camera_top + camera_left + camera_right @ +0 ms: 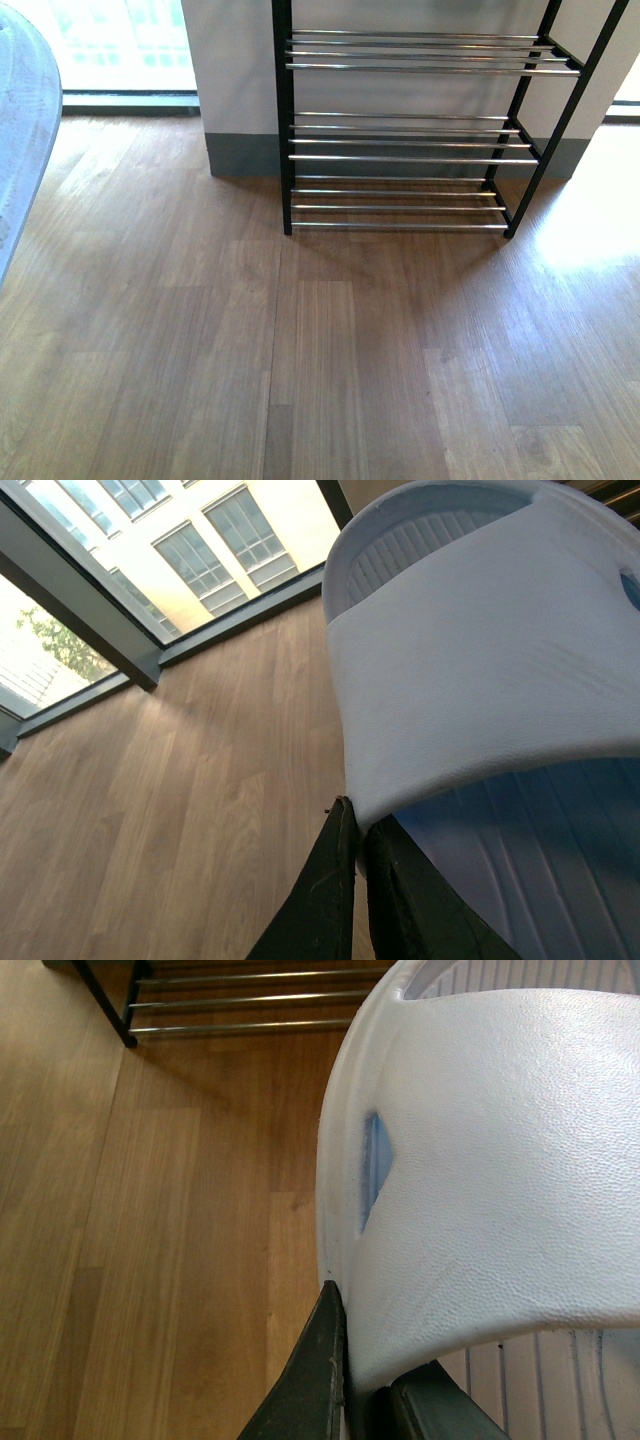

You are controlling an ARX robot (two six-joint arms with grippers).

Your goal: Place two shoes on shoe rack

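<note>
1. Two shoes are in the air, one per arm. Your left pincer (pixel 357 825) is clamped on the strap edge of the left shoe (pixel 480 650), a pale white slide. Your right pincer (pixel 352 1380) grips the strap edge of the right shoe (pixel 500 1160) the same way.
2. The shoe rack (pixel 400 158) stands ahead against the wall on the wooden floor (pixel 300 360). All three tiers in the front view are bare, and neither shoe is over it yet.
3. Each grip bites only a thin strap edge, so I judge the shoes will swing. Move slowly and avoid sharp wrist turns.
4. Pick one tier, probably the middle. Bring one arm in at a time so the arms do not crowd between the black uprights.
5. Level the sole before lowering. The tier is made of spaced rods, so lay the sole across several of them rather than poking the toe between two.
6. Let go only once the sole rests on the rods, then draw back straight.
</note>
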